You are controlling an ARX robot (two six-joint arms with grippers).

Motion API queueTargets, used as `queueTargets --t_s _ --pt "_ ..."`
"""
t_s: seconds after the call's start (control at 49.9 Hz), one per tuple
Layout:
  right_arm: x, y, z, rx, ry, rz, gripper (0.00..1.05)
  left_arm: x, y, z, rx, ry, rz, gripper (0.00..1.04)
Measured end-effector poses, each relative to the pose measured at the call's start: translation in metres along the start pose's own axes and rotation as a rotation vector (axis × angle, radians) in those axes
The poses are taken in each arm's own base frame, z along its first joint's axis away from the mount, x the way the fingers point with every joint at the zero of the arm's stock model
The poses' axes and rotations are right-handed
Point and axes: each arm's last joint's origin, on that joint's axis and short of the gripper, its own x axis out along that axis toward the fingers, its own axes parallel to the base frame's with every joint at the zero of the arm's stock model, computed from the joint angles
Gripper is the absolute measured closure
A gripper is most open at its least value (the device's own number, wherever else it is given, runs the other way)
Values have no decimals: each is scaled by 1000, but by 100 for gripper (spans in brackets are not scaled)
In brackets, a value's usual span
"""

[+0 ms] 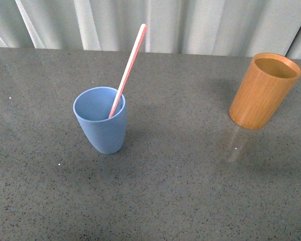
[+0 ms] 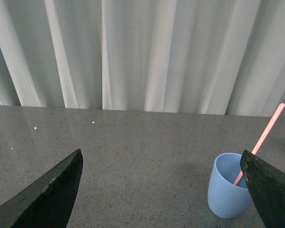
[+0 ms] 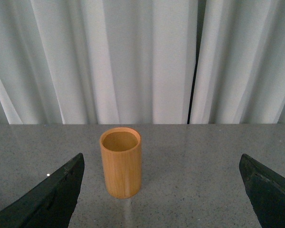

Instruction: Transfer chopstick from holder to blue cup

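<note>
The light blue cup stands upright left of the table's middle. A pink-red chopstick stands in it, leaning to the right over its rim. The orange-brown wooden holder stands upright at the right and looks empty. Neither arm shows in the front view. My left gripper is open and empty; the blue cup with the chopstick sits beyond it, beside one fingertip. My right gripper is open and empty; the holder stands beyond it, nearer one fingertip.
The grey speckled table runs back to a pale pleated curtain along its far edge. Nothing else stands on the table in these views.
</note>
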Motion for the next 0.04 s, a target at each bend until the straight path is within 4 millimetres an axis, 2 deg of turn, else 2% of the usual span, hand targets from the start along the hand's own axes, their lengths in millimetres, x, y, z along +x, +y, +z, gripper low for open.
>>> queueTargets --t_s 0.04 --pt "0 0 0 0 0 0 10 0 0 0 0 0 0 7"
